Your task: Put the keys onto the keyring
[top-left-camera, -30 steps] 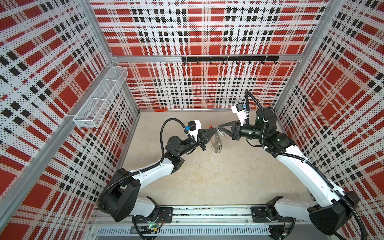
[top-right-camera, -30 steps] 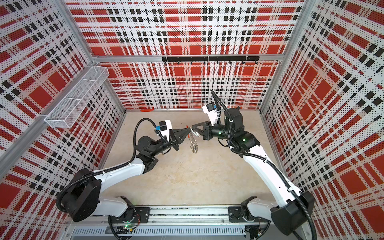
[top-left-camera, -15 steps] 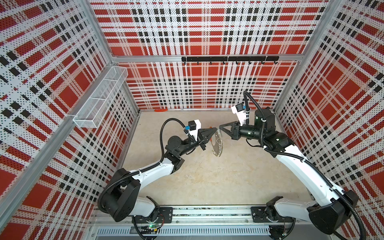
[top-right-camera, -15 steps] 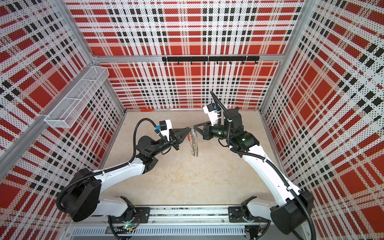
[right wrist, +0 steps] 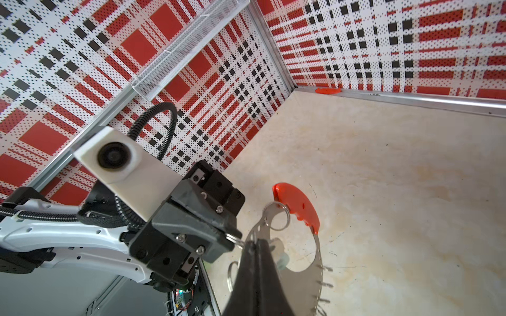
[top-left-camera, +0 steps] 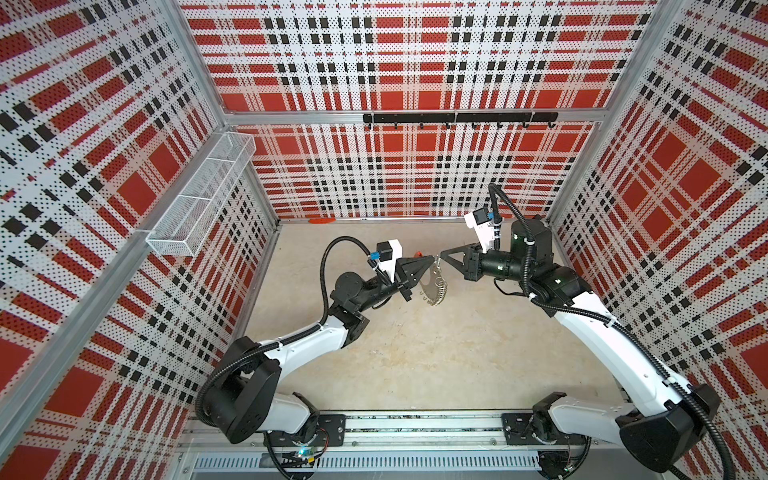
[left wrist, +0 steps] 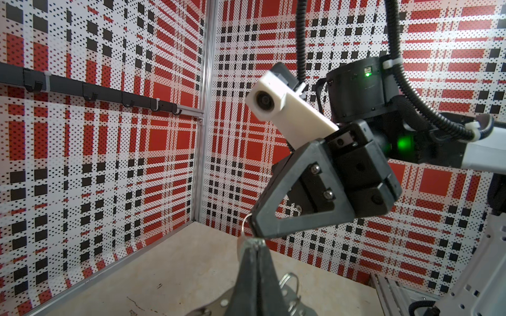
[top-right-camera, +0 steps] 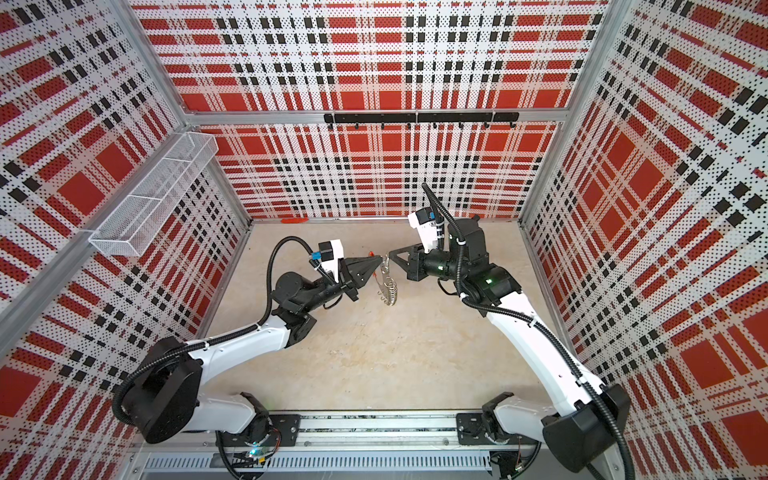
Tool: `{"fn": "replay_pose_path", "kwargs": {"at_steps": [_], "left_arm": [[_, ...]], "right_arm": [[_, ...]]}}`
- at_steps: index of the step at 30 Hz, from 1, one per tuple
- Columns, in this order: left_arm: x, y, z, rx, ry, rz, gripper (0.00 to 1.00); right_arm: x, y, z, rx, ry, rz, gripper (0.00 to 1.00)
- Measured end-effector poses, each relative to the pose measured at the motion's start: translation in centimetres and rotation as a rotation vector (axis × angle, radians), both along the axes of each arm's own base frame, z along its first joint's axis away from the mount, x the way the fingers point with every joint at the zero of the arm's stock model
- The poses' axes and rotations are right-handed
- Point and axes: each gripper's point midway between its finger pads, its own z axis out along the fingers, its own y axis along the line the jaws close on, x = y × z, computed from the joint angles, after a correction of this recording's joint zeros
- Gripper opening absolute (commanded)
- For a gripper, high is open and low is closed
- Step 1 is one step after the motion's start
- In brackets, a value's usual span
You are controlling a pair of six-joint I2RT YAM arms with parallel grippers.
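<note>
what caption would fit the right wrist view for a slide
Left gripper and right gripper, both shut, meet tip to tip at the keyring held above the table.

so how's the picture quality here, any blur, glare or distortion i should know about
Both top views: even light, faint shadows, the wide lens splays the posts, keyring tiny. Left wrist view: left claw a dark soft wedge, green light blooms. Right wrist view: right claw blurred up close, red segment crisp.
</note>
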Motion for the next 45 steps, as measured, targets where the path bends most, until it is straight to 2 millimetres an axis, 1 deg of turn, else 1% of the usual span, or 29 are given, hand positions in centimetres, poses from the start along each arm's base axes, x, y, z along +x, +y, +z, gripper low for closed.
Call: {"fn": "replay_pose_path", "kwargs": {"at_steps": [3, 5, 10, 16, 21, 28, 45], "left_arm": [[0.3, 0.2, 0.0, -0.012, 0.027, -0.003, 0.0], [0.5, 0.3, 0.1, -0.017, 0.036, -0.002, 0.0], [0.8, 0.3, 0.2, -0.025, 0.049, -0.007, 0.0], [0.7, 0.2, 0.2, -0.023, 0.052, -0.017, 0.0], [0.6, 0.2, 0.2, -0.022, 0.052, -0.022, 0.0], [0.6, 0.2, 0.2, -0.022, 0.05, -0.02, 0.0], [1.0, 0.4, 0.2, -0.007, 0.01, 0.021, 0.0]], "right_arm": [[-0.8, -0.1, 1.1, 0.023, -0.034, 0.02, 0.0], [-1.1, 0.1, 1.5, 0.032, -0.043, 0.039, 0.0], [-1.2, 0.5, 1.0, 0.032, -0.027, 0.069, 0.0], [-0.6, 1.0, 0.0, 0.022, 0.003, 0.081, 0.0], [-0.2, 1.3, -0.4, 0.018, 0.016, 0.086, 0.0], [-0.1, 1.3, -0.3, 0.019, 0.016, 0.086, 0.0], [0.9, 1.6, -0.5, 0.01, 0.022, 0.07, 0.0]]}}
